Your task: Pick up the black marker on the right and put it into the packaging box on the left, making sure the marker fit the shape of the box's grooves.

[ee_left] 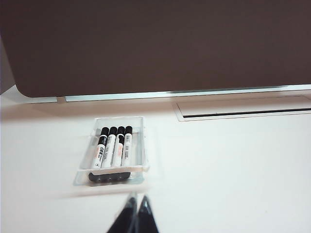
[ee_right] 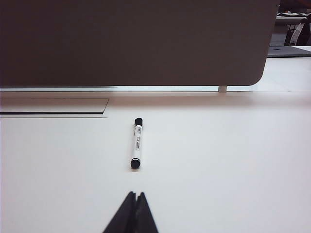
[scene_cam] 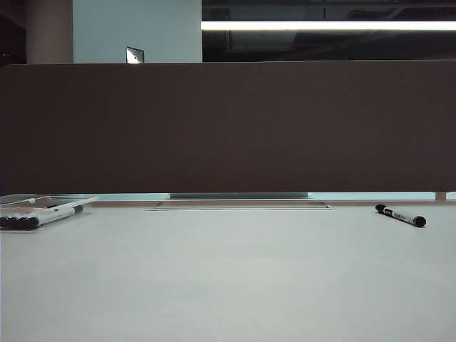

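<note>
Nothing is being done yet: black marker [ee_right: 136,143] is lying alone on table's right side [scene_cam: 400,215], packaging box [ee_left: 141,145] w/ four markers is waiting at left, while left gripper [ee_left: 135,201] & right gripper [ee_right: 135,199], both pressed together & empty, are being held back from them.

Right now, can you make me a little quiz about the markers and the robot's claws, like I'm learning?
1. How many markers lie in the packaging box?
2. True or false: the black marker is held in the right claw.
3. Which is right? A: both claws are shut. B: both are open. C: only the left claw is open.

Key:
1. Four, side by side, with empty room beside them.
2. False. It lies alone on the white table, apart from the right claw.
3. A. Both claws are shut and hold nothing, the left near the box, the right near the loose marker.
</note>
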`<action>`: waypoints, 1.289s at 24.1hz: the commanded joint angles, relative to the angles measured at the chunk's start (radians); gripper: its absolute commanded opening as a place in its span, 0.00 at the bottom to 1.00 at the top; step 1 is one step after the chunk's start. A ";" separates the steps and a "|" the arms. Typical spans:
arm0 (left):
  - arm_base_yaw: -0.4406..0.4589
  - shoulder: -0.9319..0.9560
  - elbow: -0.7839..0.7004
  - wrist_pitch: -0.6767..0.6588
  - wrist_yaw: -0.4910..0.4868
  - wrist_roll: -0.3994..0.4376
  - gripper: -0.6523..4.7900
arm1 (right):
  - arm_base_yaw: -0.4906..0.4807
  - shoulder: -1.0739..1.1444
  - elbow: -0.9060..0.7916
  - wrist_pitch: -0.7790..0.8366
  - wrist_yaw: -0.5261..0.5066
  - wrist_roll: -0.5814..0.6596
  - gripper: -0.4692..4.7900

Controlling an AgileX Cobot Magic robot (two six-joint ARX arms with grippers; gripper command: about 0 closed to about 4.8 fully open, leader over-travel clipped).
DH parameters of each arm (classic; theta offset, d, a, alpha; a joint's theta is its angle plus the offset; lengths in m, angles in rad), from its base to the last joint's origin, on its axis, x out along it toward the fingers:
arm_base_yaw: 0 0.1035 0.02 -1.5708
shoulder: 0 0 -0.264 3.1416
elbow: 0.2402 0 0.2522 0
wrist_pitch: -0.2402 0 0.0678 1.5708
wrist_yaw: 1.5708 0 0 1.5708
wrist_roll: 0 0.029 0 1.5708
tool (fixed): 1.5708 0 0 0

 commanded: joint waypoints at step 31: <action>0.001 0.332 0.343 0.155 0.004 -0.153 0.11 | 0.000 0.310 0.320 0.069 0.071 0.026 0.08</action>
